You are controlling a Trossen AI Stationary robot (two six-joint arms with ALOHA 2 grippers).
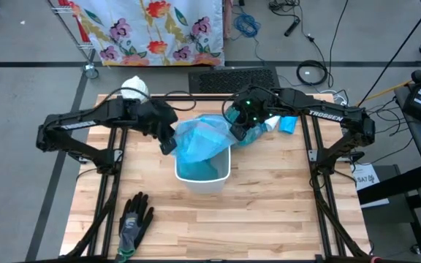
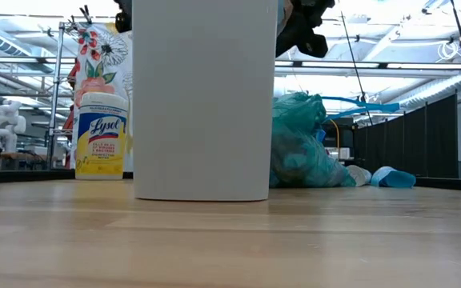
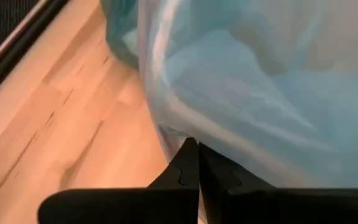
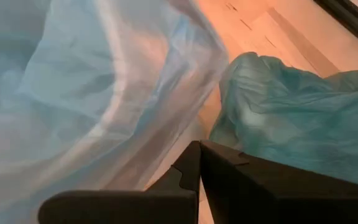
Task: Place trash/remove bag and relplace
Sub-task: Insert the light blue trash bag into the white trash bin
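A white bin (image 1: 205,179) (image 2: 205,96) stands mid-table. A thin light-blue bag (image 1: 199,139) (image 3: 260,81) (image 4: 73,93) is spread over the bin's mouth and hangs into it. My left gripper (image 1: 168,145) (image 3: 196,152) is shut at the bag's left edge, and my right gripper (image 1: 237,134) (image 4: 199,149) is shut at its far right edge, both above the bin's rim. A full teal bag (image 2: 302,152) (image 4: 291,112) sits on the table behind the bin on the right. No loose trash is in view. My left gripper pinches the light-blue bag's film at its left edge (image 3: 178,134) between its fingertips, slanting down from the table's left. The film rises slack from the tips; how many layers, I cannot tell. My right gripper has the light-blue bag's right edge (image 4: 166,158) at its shut fingertips, slanting down from the table's right. Its own fingers hide the place of contact. The film runs slack toward the bin.
A Lysol wipes canister (image 2: 102,136) (image 1: 134,89) stands at the far left behind the bin. A black-and-grey glove (image 1: 134,219) lies near the front left edge. Blue plastic pieces (image 1: 288,124) (image 2: 392,178) lie at the far right. The near half of the table (image 1: 269,219) is bare wood.
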